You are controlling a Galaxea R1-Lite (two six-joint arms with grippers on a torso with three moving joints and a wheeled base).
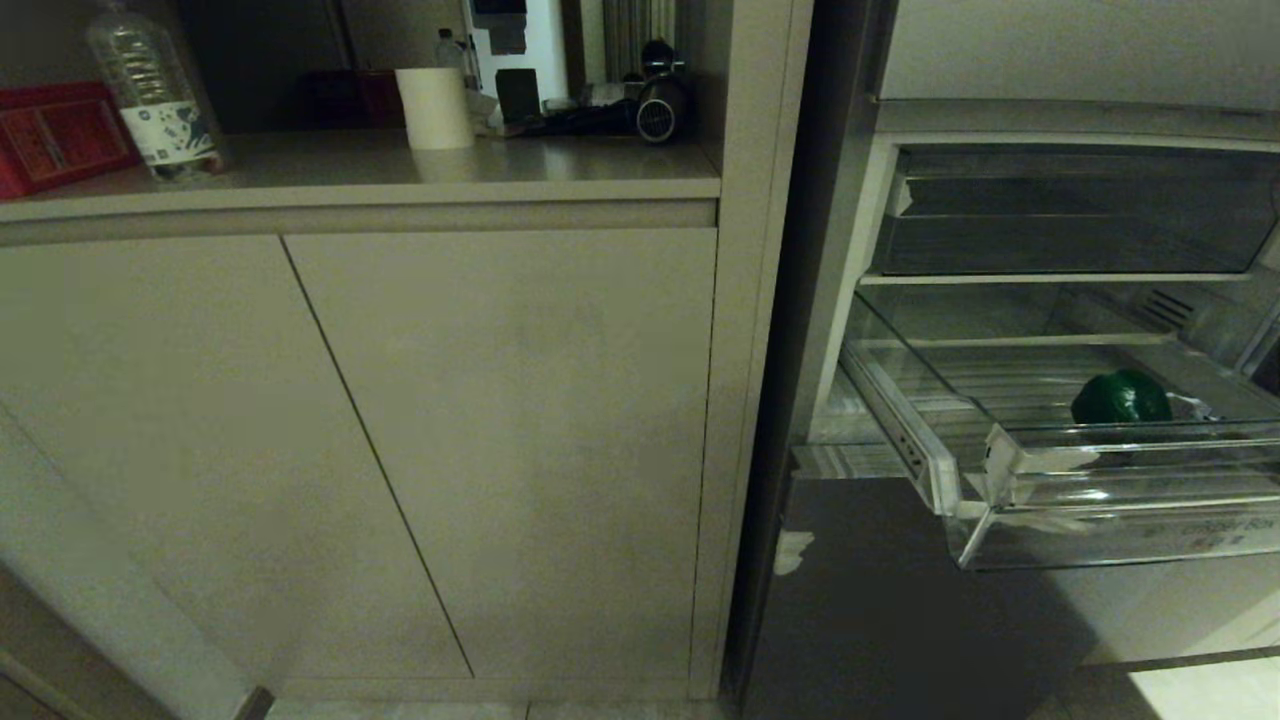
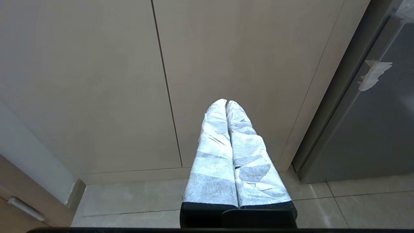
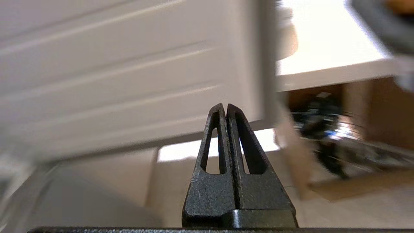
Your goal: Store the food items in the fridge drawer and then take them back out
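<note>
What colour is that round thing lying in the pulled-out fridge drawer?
Dark green, inside the clear fridge drawer; the head view shows it best.

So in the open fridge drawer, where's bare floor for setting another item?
The fridge drawer has bare ribbed floor from its left wall across to the green item. Around that item, toward the right, it is occupied. The darker bin above looks empty.

Water bottle (image 1: 152,92), paper roll (image 1: 434,108), red box (image 1: 58,135)
</note>
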